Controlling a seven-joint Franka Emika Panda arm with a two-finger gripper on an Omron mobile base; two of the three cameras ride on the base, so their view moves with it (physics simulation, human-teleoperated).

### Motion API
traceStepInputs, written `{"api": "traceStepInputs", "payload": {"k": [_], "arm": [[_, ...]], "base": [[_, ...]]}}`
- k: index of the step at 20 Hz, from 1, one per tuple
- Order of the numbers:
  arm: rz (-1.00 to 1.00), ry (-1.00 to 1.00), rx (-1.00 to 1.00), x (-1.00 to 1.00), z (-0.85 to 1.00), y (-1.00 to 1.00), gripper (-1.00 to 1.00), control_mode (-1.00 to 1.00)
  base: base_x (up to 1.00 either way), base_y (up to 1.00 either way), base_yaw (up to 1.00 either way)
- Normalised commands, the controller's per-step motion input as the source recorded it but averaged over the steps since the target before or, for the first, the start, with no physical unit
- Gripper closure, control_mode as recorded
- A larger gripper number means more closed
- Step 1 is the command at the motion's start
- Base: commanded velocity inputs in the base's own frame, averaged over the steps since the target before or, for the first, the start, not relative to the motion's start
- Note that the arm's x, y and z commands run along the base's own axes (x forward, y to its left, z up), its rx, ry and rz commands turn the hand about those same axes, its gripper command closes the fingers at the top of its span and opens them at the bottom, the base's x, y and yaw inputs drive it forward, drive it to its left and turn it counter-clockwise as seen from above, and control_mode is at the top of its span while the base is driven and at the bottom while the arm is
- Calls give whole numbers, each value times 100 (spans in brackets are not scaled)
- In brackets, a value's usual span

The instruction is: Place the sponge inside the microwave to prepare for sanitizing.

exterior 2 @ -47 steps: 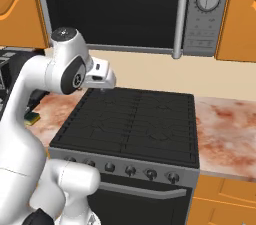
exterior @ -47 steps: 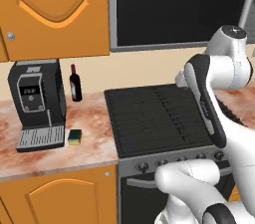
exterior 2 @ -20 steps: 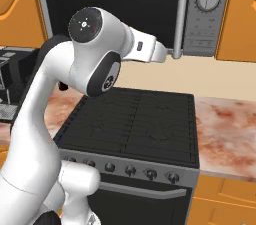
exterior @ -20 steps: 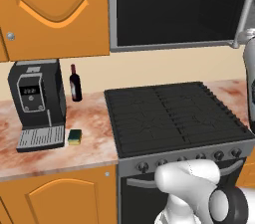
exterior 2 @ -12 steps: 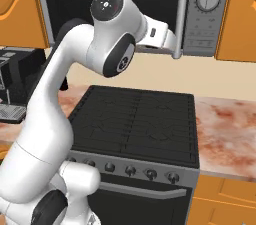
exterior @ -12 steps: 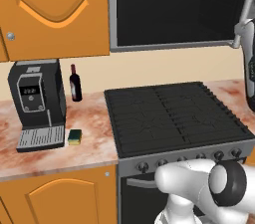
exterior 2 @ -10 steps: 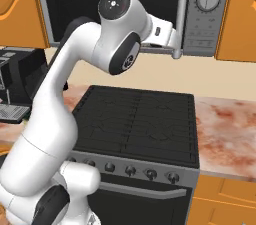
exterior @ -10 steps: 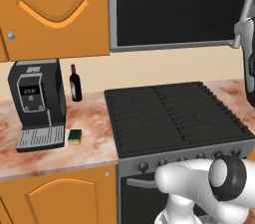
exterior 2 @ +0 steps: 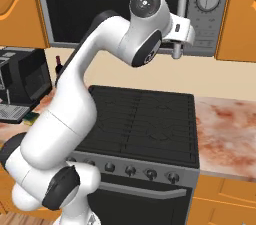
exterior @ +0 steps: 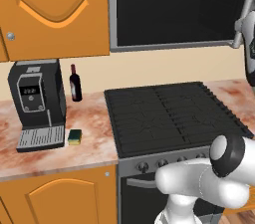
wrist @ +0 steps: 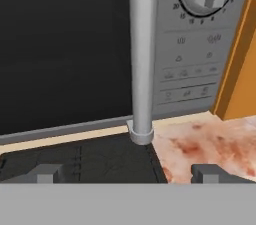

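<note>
On counter: one sponge (exterior: 75,137).

the sponge (exterior: 74,137), a small yellow block with a dark green top, lies flat on the marbled desk (exterior: 94,133) just beside the coffee machine's tray. the microwave (exterior 2: 115,9), a grey box with black glass door, is mounted above the stove, door shut, its long grey vertical handle (wrist: 141,54) beside the dial panel.
</note>
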Motion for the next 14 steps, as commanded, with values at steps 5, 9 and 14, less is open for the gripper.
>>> {"api": "traceStepInputs", "payload": {"k": [5, 9, 14], "arm": [[3, 0, 0, 49, -6, -16, -100, -100], [1, 0, 0, 51, -14, -20, -100, -100], [2, 0, 0, 44, -14, -31, -100, -100]], "base": [[0, 0, 0], [0, 0, 0], [0, 0, 0]]}}
